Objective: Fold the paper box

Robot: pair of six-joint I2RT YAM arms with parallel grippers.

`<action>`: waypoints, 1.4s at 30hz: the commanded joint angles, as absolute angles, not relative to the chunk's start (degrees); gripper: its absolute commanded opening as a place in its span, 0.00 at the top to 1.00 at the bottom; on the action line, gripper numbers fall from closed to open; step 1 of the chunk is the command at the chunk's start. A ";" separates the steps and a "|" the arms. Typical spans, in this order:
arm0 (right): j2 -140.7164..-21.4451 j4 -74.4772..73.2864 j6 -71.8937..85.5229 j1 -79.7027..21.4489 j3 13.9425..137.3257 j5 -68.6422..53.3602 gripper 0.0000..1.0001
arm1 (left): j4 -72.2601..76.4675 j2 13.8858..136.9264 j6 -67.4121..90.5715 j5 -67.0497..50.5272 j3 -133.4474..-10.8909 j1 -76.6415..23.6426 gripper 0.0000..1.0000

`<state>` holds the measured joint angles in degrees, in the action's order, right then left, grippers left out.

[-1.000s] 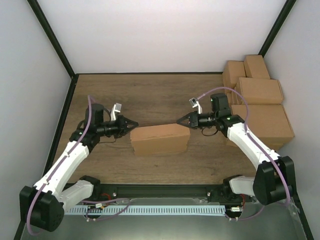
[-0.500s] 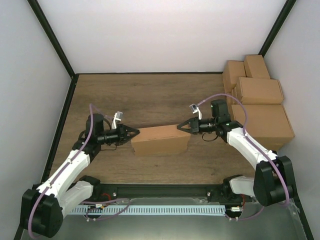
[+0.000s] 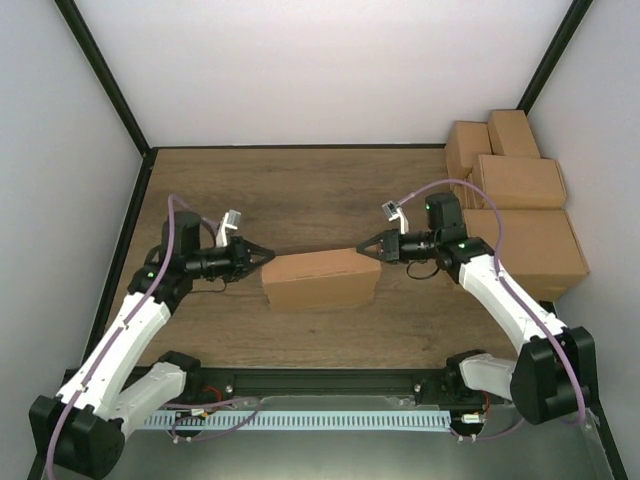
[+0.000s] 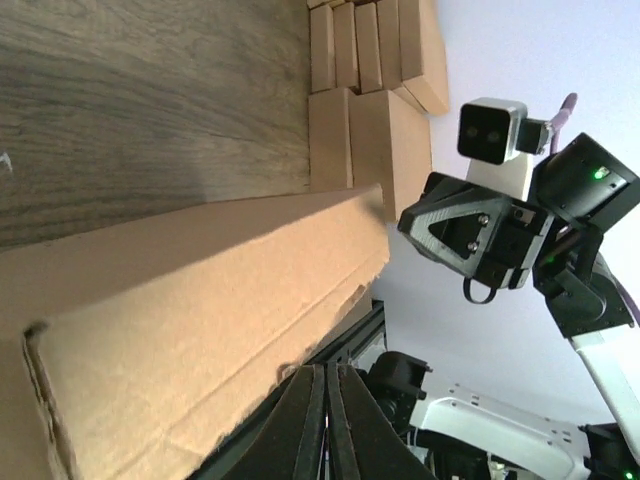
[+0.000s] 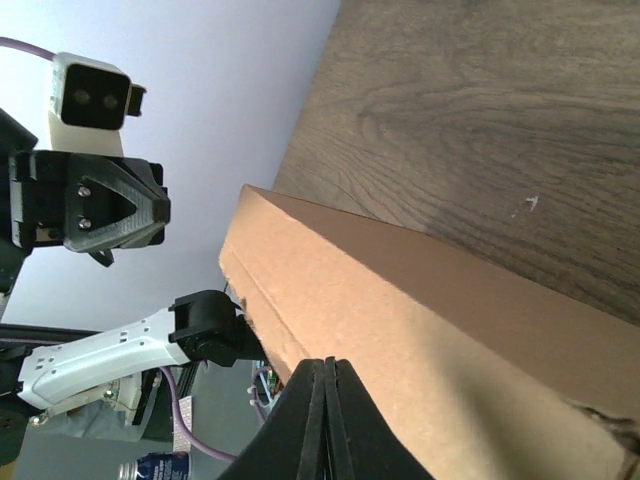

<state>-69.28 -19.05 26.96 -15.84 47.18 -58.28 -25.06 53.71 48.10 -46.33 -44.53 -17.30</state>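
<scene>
Brown cardboard sits in the middle of the table (image 3: 300,190): the paper box (image 3: 320,278) already stands as a closed, shallow rectangular carton, long side toward the arms, with no loose flap showing from above. The folding looks nearly done. What may be left is seating the ends or a last tab, and the far face and underside are hidden, so that cannot be confirmed. In the left wrist view the near edge of the box (image 4: 200,300) shows a slightly ragged seam, which could want pressing flat. The left gripper (image 3: 270,254) points at the box's left end and the right gripper (image 3: 358,249) at its right end, 1 on each side. Both have their fingers pinched together with nothing between them, and each tip sits at or just beside an upper corner; whether they touch the cardboard cannot be told. Each wrist camera shows its own closed fingers low in the frame, with the carton beyond them and the other arm's gripper past the far end. The surface is dark wood-grain board, matte and even, with a black rail along the near edge where the 2 bases are bolted. A pile of finished cartons (image 3: 515,215) fills the back right corner, well apart from the work. Plain white walls (image 3: 330,70) close in 3 sides, joined by black corner posts (image 3: 105,75).
</scene>
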 commanded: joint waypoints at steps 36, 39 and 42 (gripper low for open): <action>-61.26 -40.59 17.48 -16.10 57.44 -27.51 0.19 | -34.33 47.66 40.25 -31.44 -43.28 -18.41 0.21; -62.18 -39.79 17.48 -17.02 56.13 -28.29 0.23 | -32.45 48.34 40.25 -32.97 -41.18 -18.40 0.24; -62.90 -38.90 17.89 -18.08 55.53 -30.56 0.31 | -30.63 49.26 41.03 -34.60 -39.94 -18.41 0.33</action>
